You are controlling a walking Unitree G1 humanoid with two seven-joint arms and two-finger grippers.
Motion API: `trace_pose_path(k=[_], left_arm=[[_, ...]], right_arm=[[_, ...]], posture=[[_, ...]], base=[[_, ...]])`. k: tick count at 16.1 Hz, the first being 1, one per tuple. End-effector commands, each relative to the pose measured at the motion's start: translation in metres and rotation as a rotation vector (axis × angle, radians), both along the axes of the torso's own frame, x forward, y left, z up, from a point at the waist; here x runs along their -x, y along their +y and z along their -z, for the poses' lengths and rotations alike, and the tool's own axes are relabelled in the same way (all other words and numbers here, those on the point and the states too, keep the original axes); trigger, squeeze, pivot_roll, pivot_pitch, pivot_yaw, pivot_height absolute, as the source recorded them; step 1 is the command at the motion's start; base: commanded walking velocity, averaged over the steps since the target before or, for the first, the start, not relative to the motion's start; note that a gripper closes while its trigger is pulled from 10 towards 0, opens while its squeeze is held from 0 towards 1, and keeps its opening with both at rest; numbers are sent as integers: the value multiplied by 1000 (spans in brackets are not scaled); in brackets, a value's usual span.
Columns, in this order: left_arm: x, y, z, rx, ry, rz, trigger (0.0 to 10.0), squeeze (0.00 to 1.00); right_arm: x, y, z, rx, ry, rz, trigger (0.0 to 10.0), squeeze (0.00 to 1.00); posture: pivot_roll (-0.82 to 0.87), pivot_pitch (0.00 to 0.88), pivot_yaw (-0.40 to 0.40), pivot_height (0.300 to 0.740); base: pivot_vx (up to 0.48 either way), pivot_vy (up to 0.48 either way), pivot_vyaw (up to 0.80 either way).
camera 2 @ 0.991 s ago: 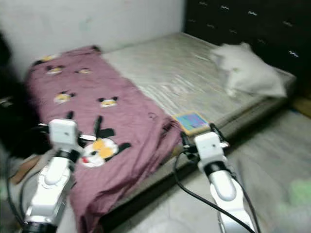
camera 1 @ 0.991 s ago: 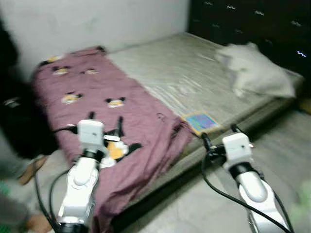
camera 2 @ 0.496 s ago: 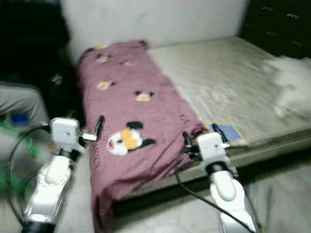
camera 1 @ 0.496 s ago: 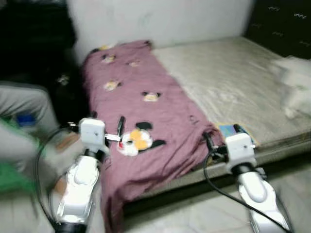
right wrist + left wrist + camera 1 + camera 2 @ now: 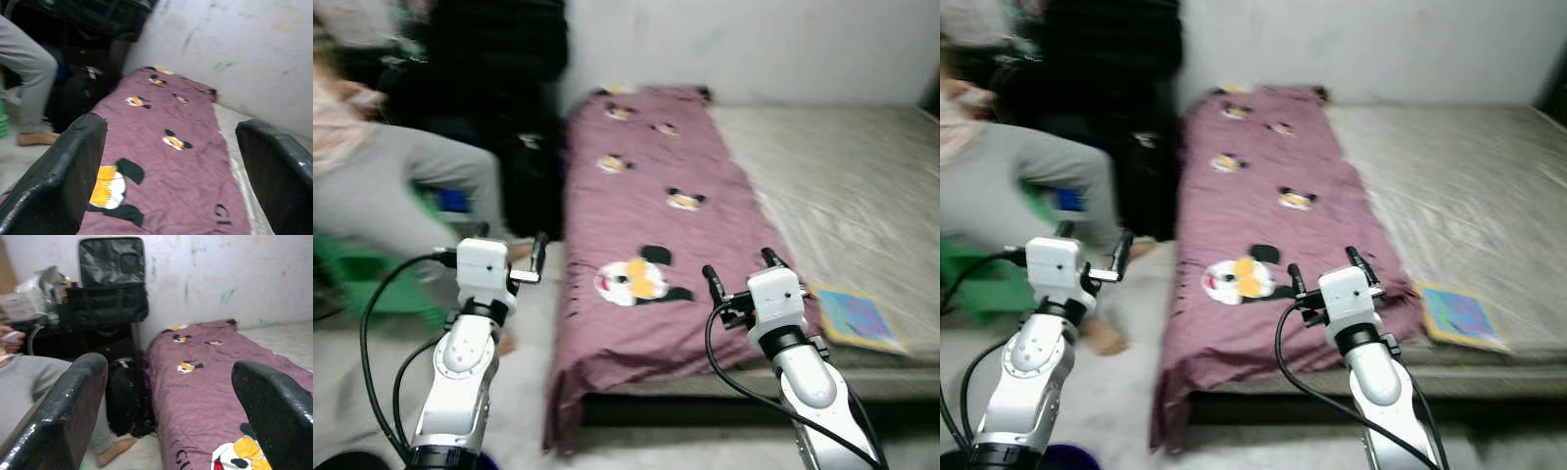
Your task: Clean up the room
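Note:
A maroon blanket (image 5: 656,225) printed with cartoon mice lies along the left side of a bare grey mattress (image 5: 842,186), and its end hangs over the near edge. A colourful flat book (image 5: 852,315) rests on the mattress by the near edge, to the right of the blanket. My left gripper (image 5: 509,240) is raised over the floor to the left of the bed, open and empty. My right gripper (image 5: 741,269) hovers above the blanket's near end, open and empty. The blanket (image 5: 166,147) spreads out beyond my right fingers (image 5: 54,181).
A person (image 5: 391,196) in grey trousers sits at the left on something green (image 5: 372,279), a bare foot on the floor close to my left arm. Black bags (image 5: 509,88) are stacked against the wall beside the bed. Pale floor (image 5: 519,392) runs between person and bed.
The camera has swung left: the pillow and the dark headboard have left the view, and the person and the black bags have come in. Both arms keep the same raised pose.

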State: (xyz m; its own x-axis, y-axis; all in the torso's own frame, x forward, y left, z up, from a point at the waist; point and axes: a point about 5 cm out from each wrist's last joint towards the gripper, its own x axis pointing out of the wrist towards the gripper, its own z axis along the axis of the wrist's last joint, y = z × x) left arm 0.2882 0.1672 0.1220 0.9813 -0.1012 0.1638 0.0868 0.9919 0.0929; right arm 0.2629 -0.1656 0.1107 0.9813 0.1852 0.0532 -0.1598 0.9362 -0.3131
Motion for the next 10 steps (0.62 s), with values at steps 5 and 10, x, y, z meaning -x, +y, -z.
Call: trace_pose_path(k=[5, 10], left_arm=[[3, -12, -4, 27, -26, 107, 10000, 0], [4, -13, -5, 33, -33, 137, 10000, 0]], right_arm=[[0, -6, -1, -18, 2, 24, 10000, 0], [0, -9, 2, -25, 9, 39, 10000, 0]], posture=[[-77, 0, -4, 740], [-77, 0, -3, 740]], base=[[0, 0, 156], [317, 0, 0]])
